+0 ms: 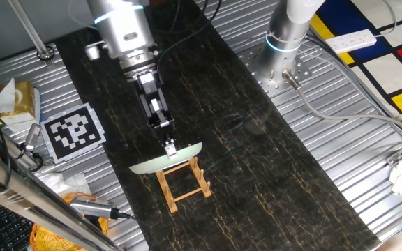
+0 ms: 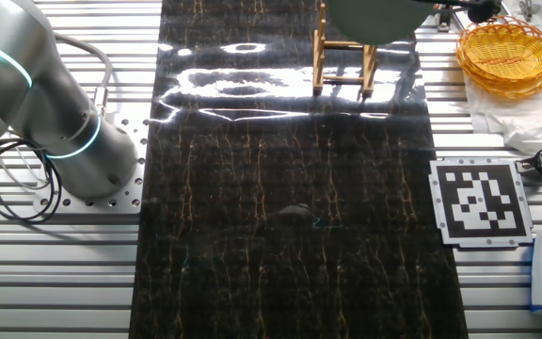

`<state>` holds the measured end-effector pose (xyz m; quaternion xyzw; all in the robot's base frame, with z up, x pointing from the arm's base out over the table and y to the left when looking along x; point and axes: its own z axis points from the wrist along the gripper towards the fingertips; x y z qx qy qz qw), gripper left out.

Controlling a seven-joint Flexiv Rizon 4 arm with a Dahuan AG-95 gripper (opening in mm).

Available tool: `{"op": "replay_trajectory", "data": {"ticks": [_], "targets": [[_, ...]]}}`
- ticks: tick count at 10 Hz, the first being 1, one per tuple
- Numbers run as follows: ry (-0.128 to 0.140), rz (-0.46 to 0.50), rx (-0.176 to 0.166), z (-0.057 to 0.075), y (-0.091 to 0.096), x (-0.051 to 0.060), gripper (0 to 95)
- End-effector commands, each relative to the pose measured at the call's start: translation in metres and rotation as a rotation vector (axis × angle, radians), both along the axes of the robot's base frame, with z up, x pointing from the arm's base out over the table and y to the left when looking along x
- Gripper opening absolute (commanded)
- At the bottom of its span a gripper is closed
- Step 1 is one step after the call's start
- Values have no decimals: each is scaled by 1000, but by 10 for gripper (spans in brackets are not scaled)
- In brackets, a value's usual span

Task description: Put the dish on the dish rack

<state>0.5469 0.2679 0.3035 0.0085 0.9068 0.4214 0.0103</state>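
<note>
Near the bottom middle of one fixed view stands the small light-wood dish rack [image 1: 183,180] on the dark table [image 1: 271,160]. Just above it, the round pale green shiny dish [image 1: 160,162] hangs on edge over the rack. Higher up, the gripper [image 1: 170,148] pinches its rim.

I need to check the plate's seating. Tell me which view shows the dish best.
The one fixed view: the pale green dish hangs on edge above the wooden rack's far end, held by the gripper. The other fixed view crops it at the top edge.
</note>
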Motion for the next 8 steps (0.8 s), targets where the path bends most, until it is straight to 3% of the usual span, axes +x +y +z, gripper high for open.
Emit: {"op": "replay_trajectory", "data": {"ticks": [1,4,8], "targets": [[-1,4,-3,-7,0,-1,0],[-8,23,0,-14,0,-3,0],[-2,24,31,-8,5,-3,0]]}}
